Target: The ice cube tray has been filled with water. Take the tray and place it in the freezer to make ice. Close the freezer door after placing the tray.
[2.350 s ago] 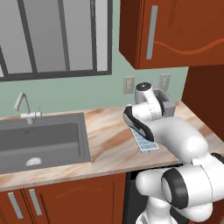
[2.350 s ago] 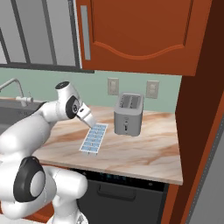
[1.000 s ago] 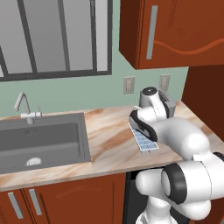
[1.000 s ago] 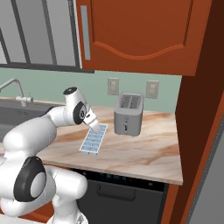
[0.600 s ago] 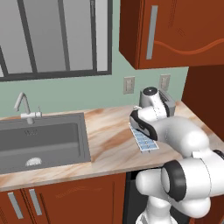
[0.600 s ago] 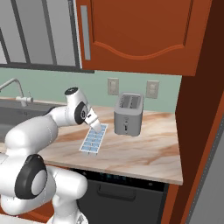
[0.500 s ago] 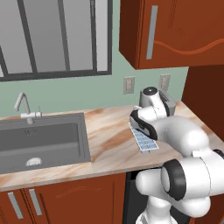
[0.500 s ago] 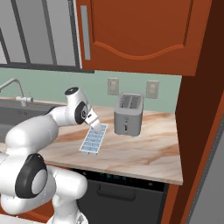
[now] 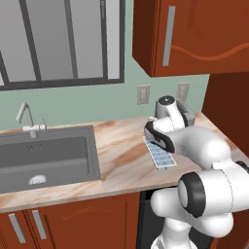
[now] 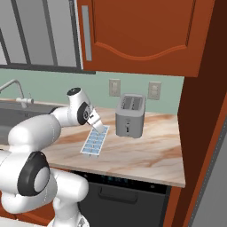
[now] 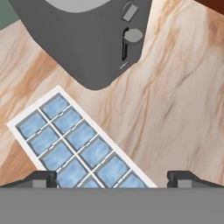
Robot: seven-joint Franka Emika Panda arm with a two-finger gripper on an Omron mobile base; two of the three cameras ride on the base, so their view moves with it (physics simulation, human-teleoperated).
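I have swung in over the flat white ice cube tray [image 11: 81, 144] with pale-blue cells, lying on the marbled table [image 10: 146, 155] near the grey toaster [image 10: 130, 115]; my jaws gape wide, empty, ready to descend.

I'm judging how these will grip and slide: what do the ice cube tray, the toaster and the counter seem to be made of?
Ice cube tray: likely matte white plastic, thin ribs between pale-blue cells. Toaster: looks like brushed grey metal or painted plastic, evenly dull, no reflections. Counter: polished stone or laminate, going by its beige-and-brown marble veining.
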